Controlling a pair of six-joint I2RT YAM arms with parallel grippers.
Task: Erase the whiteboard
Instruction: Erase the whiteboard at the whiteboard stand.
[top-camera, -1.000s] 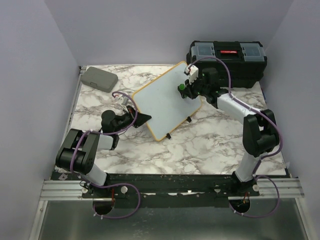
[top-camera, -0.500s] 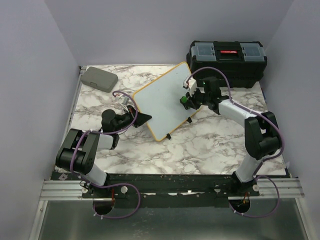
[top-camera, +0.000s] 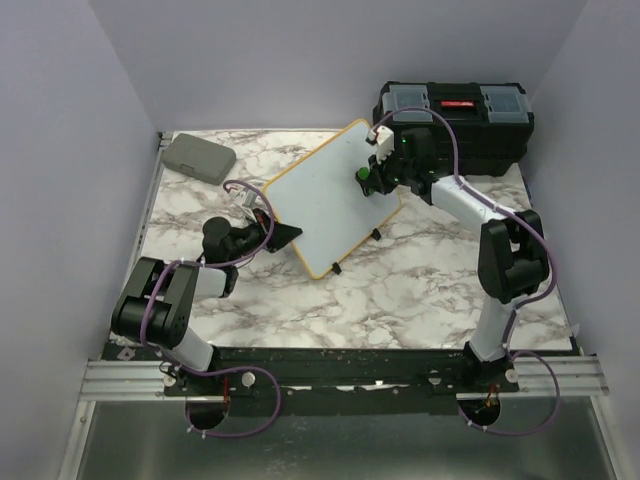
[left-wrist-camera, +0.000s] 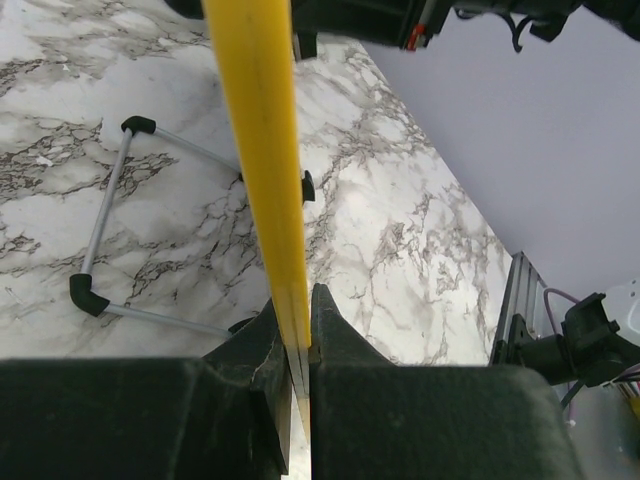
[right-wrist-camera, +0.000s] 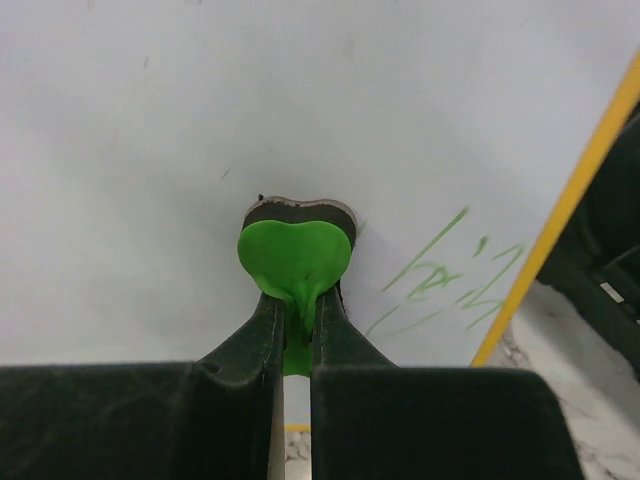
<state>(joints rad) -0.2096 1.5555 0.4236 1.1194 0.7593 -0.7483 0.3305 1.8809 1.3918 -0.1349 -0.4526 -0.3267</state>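
The whiteboard (top-camera: 325, 200), white with a yellow frame, stands tilted in the middle of the marble table. My left gripper (top-camera: 290, 237) is shut on its left edge; the left wrist view shows the yellow frame (left-wrist-camera: 262, 150) pinched by the left gripper (left-wrist-camera: 300, 312). My right gripper (top-camera: 368, 178) is shut on a green eraser (right-wrist-camera: 295, 255) with a dark pad, which presses against the whiteboard face (right-wrist-camera: 200, 130). Faint green handwriting (right-wrist-camera: 440, 275) lies just right of the eraser, near the frame (right-wrist-camera: 560, 220).
A black toolbox (top-camera: 455, 115) sits at the back right, close behind the right wrist. A flat grey case (top-camera: 200, 157) lies at the back left. The board's wire stand with black feet (left-wrist-camera: 110, 220) rests on the marble (left-wrist-camera: 400, 230). Walls enclose the table.
The right gripper with the eraser slid down the board toward the near side, then back up toward the far corner. The left gripper kept its hold; the board rocked slightly.
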